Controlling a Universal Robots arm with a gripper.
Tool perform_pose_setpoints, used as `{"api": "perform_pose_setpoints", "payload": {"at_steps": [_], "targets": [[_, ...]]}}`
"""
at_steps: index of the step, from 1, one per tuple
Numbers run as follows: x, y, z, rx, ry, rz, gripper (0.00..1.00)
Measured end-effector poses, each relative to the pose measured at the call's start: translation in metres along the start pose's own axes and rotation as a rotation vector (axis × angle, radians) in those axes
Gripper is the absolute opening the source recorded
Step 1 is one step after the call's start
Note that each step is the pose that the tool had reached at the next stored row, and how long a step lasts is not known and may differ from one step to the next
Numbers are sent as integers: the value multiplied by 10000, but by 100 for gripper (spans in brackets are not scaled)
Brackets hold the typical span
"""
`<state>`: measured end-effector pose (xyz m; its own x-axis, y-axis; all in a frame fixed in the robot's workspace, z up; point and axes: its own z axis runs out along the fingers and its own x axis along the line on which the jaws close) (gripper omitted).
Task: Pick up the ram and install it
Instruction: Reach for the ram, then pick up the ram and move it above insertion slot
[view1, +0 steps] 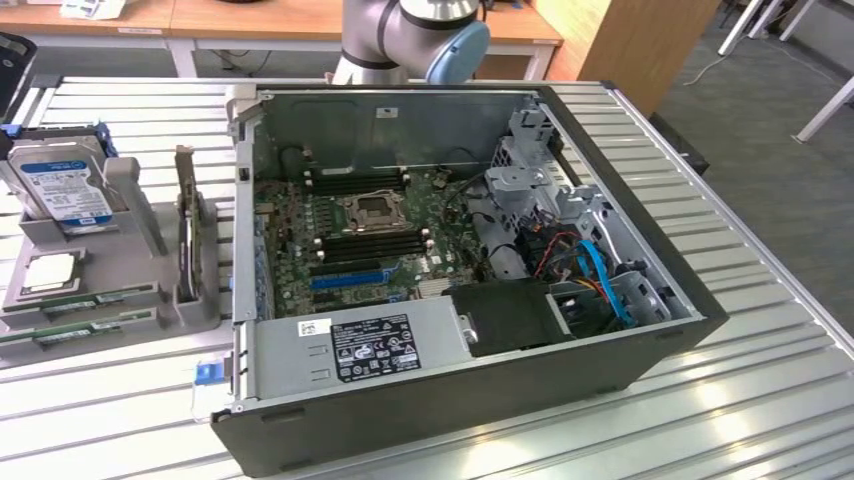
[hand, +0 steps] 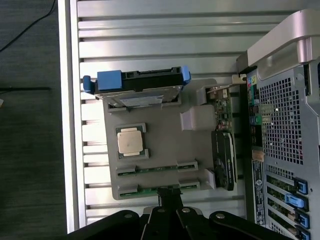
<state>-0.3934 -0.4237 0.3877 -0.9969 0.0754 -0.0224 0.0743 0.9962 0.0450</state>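
Observation:
Two ram sticks, thin green boards, lie side by side in slots of a grey holder (view1: 160, 310) at the exterior view's left: one (view1: 87, 299) (hand: 155, 169) and another (view1: 67, 332) (hand: 145, 189) at the holder's edge. My gripper (hand: 169, 196) hangs high above that edge of the holder, its black fingers together with nothing between them, well clear of both sticks. The open computer case (view1: 467, 400) lies on its side, with the motherboard's black memory slots (view1: 374, 240) exposed beside the processor socket (view1: 370, 210).
On the holder also sit a blue-labelled hard drive (view1: 60, 185) (hand: 137, 82), a square silver processor (view1: 51, 270) (hand: 131, 141) and an upright expansion card (view1: 187, 230) (hand: 224, 160). The slatted metal table (view1: 747, 330) ends just beyond the holder (hand: 70, 125). Cables and a power supply (view1: 360, 345) crowd the case.

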Motion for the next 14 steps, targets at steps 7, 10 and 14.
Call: {"api": "perform_pose_setpoints", "payload": {"at_steps": [7,10,14], "targets": [[1,1,0,1,-7,3,10],[0,1,0,2,-7,4,10],[1,1,0,2,-7,-4,10]]}}
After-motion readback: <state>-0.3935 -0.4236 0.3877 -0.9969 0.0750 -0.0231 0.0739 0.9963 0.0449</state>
